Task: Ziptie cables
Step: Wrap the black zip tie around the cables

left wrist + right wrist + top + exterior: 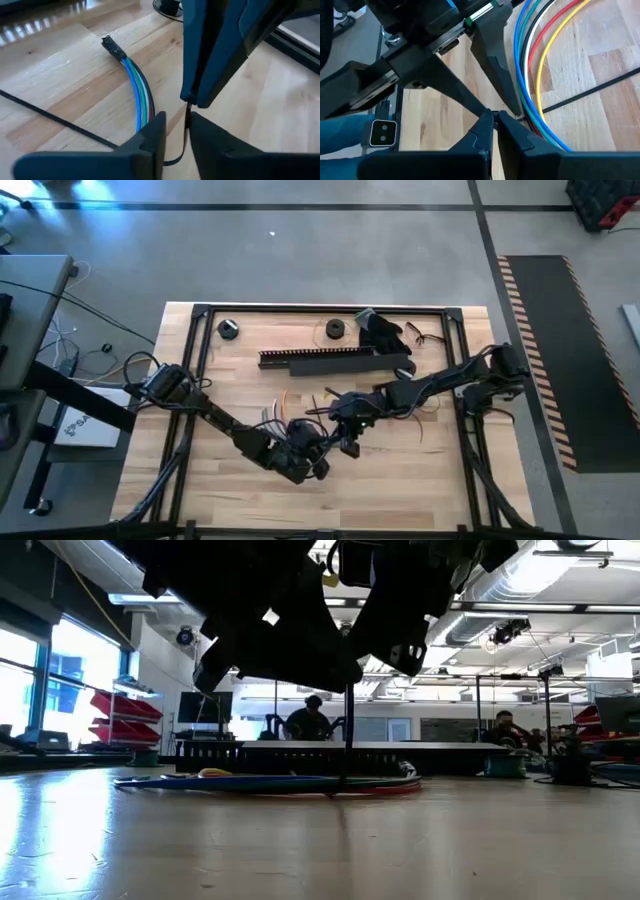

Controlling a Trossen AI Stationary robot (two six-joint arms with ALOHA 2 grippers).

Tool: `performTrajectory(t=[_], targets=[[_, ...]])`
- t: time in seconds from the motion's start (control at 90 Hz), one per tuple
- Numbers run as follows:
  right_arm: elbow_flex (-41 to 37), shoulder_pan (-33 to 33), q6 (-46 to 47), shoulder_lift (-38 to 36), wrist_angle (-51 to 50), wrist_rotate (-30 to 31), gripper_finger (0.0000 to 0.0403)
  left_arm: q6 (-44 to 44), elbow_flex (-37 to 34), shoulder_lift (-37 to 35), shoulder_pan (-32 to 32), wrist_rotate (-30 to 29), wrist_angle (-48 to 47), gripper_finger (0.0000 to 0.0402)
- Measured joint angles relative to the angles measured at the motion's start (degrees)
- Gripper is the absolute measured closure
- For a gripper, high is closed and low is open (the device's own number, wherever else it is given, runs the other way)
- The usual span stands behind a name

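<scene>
The cables, blue, green, white and red wires ending in a dark connector, lie flat on the wood; they also show in the right wrist view and the low view. The ziptie runs along the table toward the cables, then curves up and stands upright. My right gripper is above the cables, shut on the raised end. My left gripper is narrowly open just below it, one finger on either side of the upright strip. Both grippers meet near the table's middle. My right gripper pinches the ziptie's raised end between its two fingertips, which point down from above. The strip hangs straight below them and bends away at the table. My left gripper: I cannot tell whether its fingers touch the strip.
A long black slotted duct lies toward the far side, with two small black rolls and a dark bundle beyond it. Loose thin wires lie at the far right. A black frame rims the table. People sit in the room behind.
</scene>
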Motion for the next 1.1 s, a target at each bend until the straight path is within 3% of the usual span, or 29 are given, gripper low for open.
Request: performTrajectory(t=[0.122,0.533,0.911,1.022,1.1], targets=[[0.0,0.0,0.1,0.0,0.0,0.1,0.0403,-0.7,0.0,0.0,0.3,0.9,-0.1,0.0397],[0.2,0.0,2.1,-0.1,1.6,-0.9,0.0396,-1.8,0.0,0.0,-1.5,1.7,-0.8,0.0401],[-0.2,-6.0,-2.2,-6.4,2.6,-1.1,0.0250,-1.2,0.0,0.0,-2.2,4.3,-2.8,0.0401],[-5.6,-6.9,-6.4,-6.2,5.0,2.4,0.0222,0.0,0.0,0.0,-1.9,6.5,-2.8,0.0401],[-11.7,-8.6,-5.8,-5.8,13.0,2.9,0.0208,0.2,0.0,0.0,-1.7,8.7,-2.8,0.0401]])
